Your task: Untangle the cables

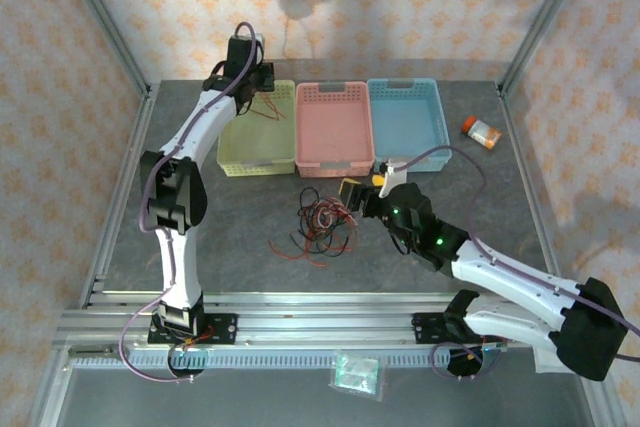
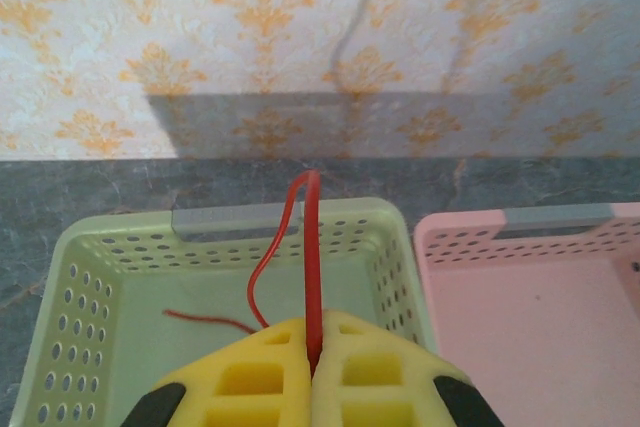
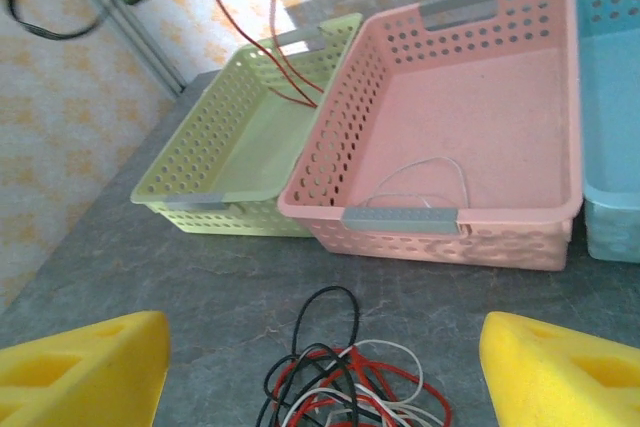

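Handling: the cables (image 1: 322, 219) looked light, limp and springy; a free loop at the heap's edge seemed the best hold.
Tangle: lay on the tabletop (image 1: 240, 222), just ahead of the right gripper (image 3: 320, 372), short of the pink basket (image 3: 330, 147).
Right gripper: spread wide, empty.
Left gripper (image 2: 313, 372): pinched a red cable (image 2: 312, 267) above the green basket (image 2: 90, 247).
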Available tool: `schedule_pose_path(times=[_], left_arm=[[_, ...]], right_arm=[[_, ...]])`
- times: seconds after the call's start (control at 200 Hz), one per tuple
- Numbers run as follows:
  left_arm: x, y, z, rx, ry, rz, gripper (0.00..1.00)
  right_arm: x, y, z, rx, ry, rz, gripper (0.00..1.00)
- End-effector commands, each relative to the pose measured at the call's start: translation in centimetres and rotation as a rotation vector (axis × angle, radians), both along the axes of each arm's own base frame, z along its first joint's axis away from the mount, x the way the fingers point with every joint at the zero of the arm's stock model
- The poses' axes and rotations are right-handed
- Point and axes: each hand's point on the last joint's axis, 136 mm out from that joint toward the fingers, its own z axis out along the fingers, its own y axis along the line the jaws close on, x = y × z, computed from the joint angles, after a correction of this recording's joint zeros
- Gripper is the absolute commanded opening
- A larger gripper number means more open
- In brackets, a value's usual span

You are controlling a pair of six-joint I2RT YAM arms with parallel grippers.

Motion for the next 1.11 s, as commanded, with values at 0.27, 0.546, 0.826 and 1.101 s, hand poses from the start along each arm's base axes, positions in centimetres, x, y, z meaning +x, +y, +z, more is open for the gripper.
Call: schedule_pose_path(times=[0.27, 0.546, 0.826, 1.101], left_arm=[[-1.1, 2.0, -5.2, -0.003, 0.085, 0.09, 0.0], [-5.2, 4.0, -8.5, 0.008, 0.165, 0.198, 0.23], [-10.2, 4.5, -5.7, -0.021, 0.148, 0.226, 0.73], [-18.5, -0.9, -1.8, -0.113, 0.095, 0.068, 0.81]], right_arm=[[1.0, 2.3, 6.9, 0.026, -0.199, 0.078, 0.82], [1.5, 1.9, 5.6, 0.028, -0.161, 0.035, 0.81], [2.3, -0.6, 2.7, -0.053, -0.02, -0.114, 0.84], [1.1, -0.6, -3.0, -0.197, 0.292, -0.117, 0.83]])
